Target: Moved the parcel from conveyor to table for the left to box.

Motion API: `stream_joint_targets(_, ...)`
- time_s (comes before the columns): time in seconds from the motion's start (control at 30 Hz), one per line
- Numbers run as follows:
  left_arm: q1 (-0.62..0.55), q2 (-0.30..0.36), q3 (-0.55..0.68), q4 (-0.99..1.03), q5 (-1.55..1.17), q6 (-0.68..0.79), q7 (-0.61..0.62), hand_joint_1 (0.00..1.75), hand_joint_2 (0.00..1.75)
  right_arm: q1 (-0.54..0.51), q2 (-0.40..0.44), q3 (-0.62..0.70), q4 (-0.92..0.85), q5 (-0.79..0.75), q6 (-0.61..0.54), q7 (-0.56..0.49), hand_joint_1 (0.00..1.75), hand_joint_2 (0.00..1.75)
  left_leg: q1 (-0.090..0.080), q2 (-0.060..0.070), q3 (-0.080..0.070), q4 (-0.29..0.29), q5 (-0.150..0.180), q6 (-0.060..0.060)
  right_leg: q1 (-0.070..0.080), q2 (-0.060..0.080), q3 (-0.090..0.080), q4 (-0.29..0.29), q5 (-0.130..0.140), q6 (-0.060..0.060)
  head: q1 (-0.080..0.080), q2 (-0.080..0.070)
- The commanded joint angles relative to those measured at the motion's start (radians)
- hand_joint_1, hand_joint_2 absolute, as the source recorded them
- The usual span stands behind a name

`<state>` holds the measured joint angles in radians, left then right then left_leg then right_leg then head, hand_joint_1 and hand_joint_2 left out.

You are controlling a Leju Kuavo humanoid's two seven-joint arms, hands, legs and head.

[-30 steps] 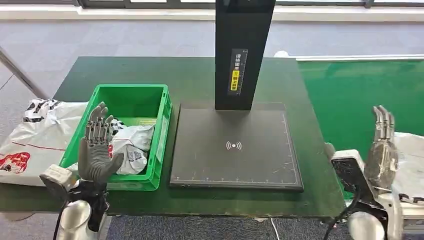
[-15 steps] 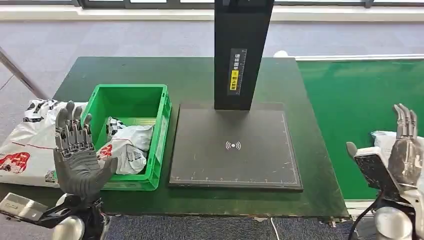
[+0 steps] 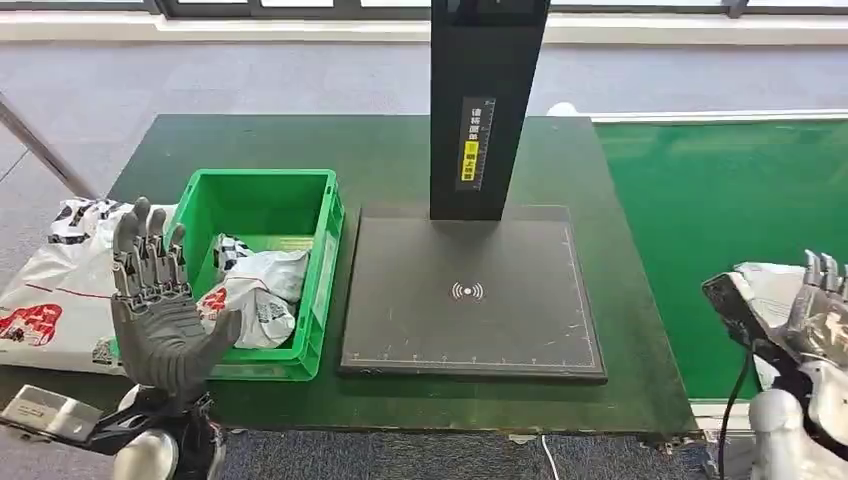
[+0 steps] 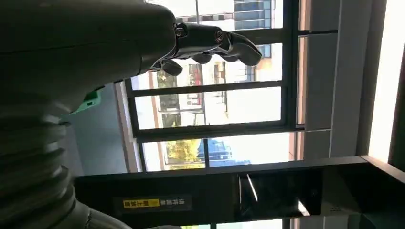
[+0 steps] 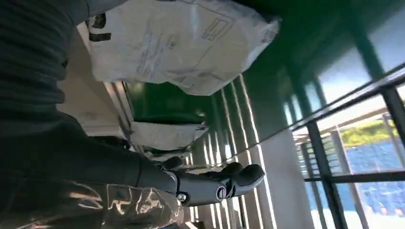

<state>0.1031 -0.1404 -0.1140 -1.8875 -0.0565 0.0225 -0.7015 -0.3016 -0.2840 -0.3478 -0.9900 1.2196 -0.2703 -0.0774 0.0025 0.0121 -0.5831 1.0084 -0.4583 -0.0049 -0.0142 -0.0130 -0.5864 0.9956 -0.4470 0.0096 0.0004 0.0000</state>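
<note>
2 hands show at the near edge of the dark green counter, and both hold nothing. The left hand stands upright, palm facing in, its fingers spread and straight, just in front of the near left corner of the green crate. The right hand sits low by the green conveyor, fingers loosely apart beside a white parcel lying on the belt; whether they touch it I cannot tell.

Compared with 1 second ago, the left hand has drawn back from over the crate to its outer side, and the right hand has sunk lower toward the parcel.

Inside the crate lies a crumpled white bag. Another white bag with black and red print lies on the counter left of the crate. A black scanner plate with a tall black post stands between crate and conveyor.
</note>
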Motion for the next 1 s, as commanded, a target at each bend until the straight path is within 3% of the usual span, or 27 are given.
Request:
stream_joint_targets(0.03, -0.047, 0.056, -0.063, 0.074, -0.002, -0.002, 0.003, 0.00, 1.75, -0.221, -0.064, -0.099, 0.663, 0.003, -0.056, 0.068, 0.00, 1.75, 0.001, -0.002, 0.004, -0.004, 0.001, 0.000, 0.001, 0.000, 0.004, -0.004, 0.001, -0.001, 0.000, 0.000)
stream_joint_targets(0.17, -0.045, 0.068, -0.075, 0.073, -0.009, 0.002, 0.003, 0.00, 1.75, -0.208, -0.052, -0.095, 0.687, 0.025, -0.100, 0.122, 0.00, 1.75, 0.001, -0.001, 0.004, -0.003, 0.000, -0.001, 0.001, 0.001, 0.004, -0.003, 0.000, -0.001, 0.000, 0.000)
stream_joint_targets(0.43, -0.054, 0.092, -0.094, 0.081, 0.002, 0.009, 0.003, 0.00, 1.75, -0.190, -0.054, -0.074, 0.729, 0.087, -0.037, 0.261, 0.00, 1.75, 0.001, -0.001, 0.003, -0.003, 0.000, -0.001, 0.001, 0.001, 0.002, -0.002, 0.000, -0.001, 0.000, 0.000)
stream_joint_targets(0.53, -0.056, 0.093, -0.095, 0.081, 0.002, 0.009, 0.003, 0.00, 1.75, -0.183, -0.054, -0.077, 0.729, 0.086, -0.041, 0.258, 0.00, 1.75, 0.001, -0.002, 0.002, -0.002, 0.000, -0.001, 0.001, 0.000, 0.002, -0.002, 0.000, -0.001, 0.000, 0.000)
stream_joint_targets(0.83, -0.092, 0.115, -0.111, 0.086, 0.011, 0.007, 0.009, 0.00, 1.75, -0.169, -0.074, -0.122, 0.759, 0.072, 0.109, 0.337, 0.00, 1.75, 0.001, -0.004, 0.003, -0.002, 0.000, 0.000, 0.001, -0.002, 0.004, -0.003, -0.001, -0.001, 0.000, 0.000)
stream_joint_targets(1.0, -0.092, 0.115, -0.111, 0.086, 0.011, 0.007, 0.009, 0.00, 1.75, -0.169, -0.074, -0.122, 0.759, 0.072, 0.109, 0.337, 0.00, 1.75, 0.002, -0.002, 0.004, -0.001, 0.000, 0.000, 0.002, -0.001, 0.006, -0.003, 0.000, -0.001, 0.000, 0.000)
